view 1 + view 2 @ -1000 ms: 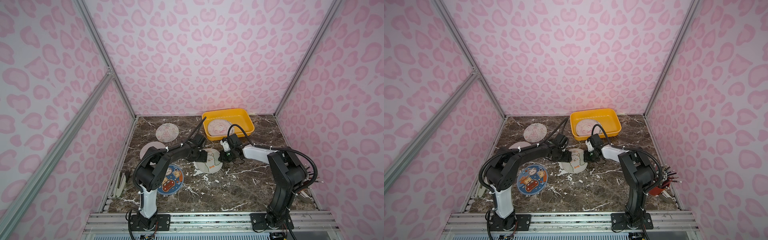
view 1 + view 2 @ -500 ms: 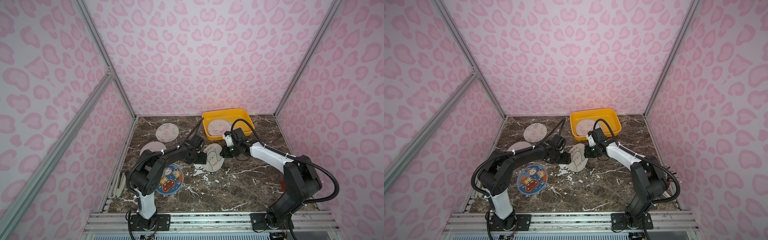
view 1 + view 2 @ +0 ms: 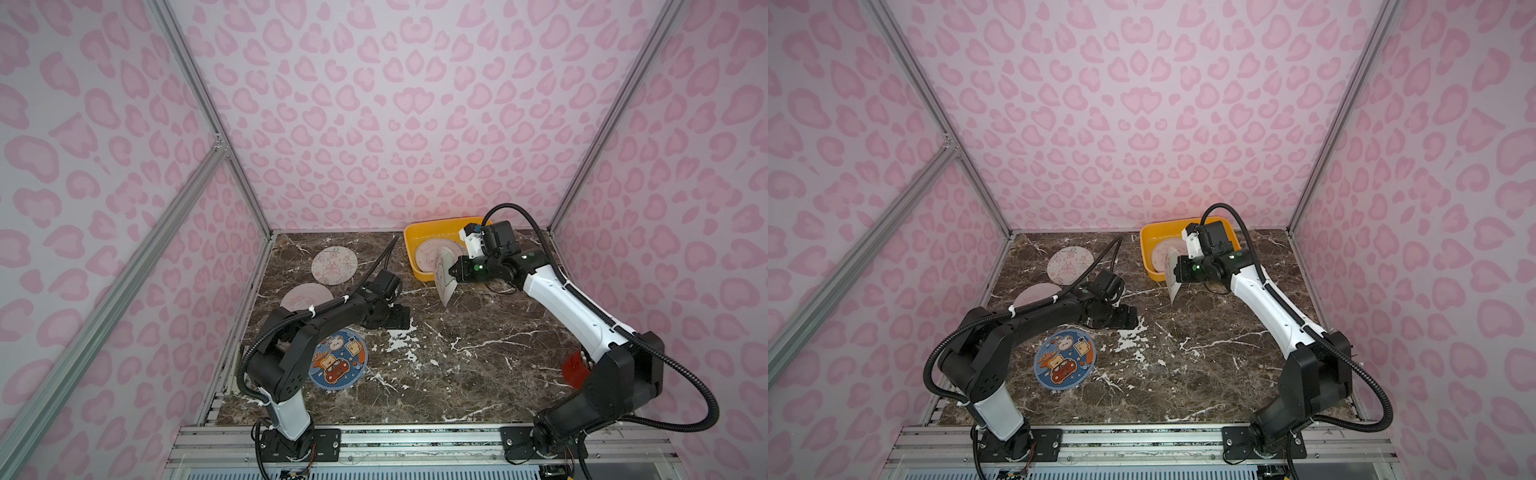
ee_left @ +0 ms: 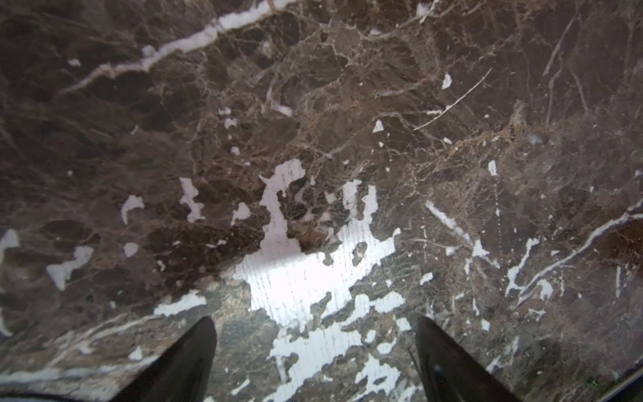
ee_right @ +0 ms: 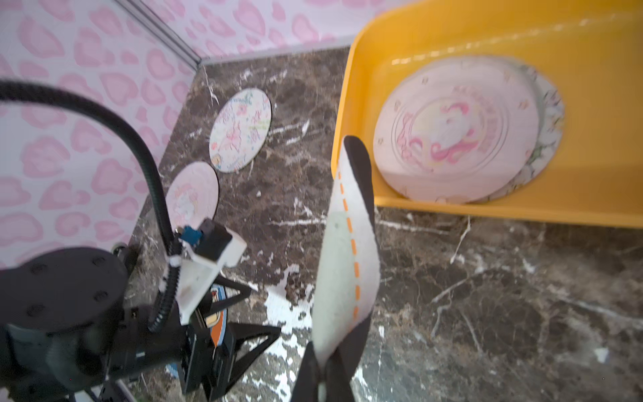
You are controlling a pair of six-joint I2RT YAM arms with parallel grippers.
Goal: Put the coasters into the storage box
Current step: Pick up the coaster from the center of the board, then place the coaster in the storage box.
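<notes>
Right gripper (image 3: 453,275) has a coaster (image 5: 342,271) pinched on edge, standing almost upright, and this is where it can go wrong. The disc hangs just outside the near corner of the storage box (image 3: 411,249), above the marble table (image 3: 457,365) and not yet over the yellow floor. Carried across too low, its bottom edge looks likely to clip the flared rim and either shove the box or twist the disc in the jaws. It's a thin, slick-looking thing gripped close to its rim, so a knock could swing it or pull it free. Let go upright, and it may land on its edge, lean on the wall or roll back out; it wants tipping flat over the two coasters already in the box, the pink unicorn one (image 5: 455,128) lying on another (image 5: 551,115). The jaws are together, clamped on that disc with one finger on each face. Left gripper (image 4: 316,323) sits low over bare marble, fingers well apart, holding nothing, and well clear of the carry. Three more wait on the table: a floral one (image 3: 334,266), a pink one (image 3: 306,296) and the blue-rimmed one (image 3: 338,365) beside the left arm.
</notes>
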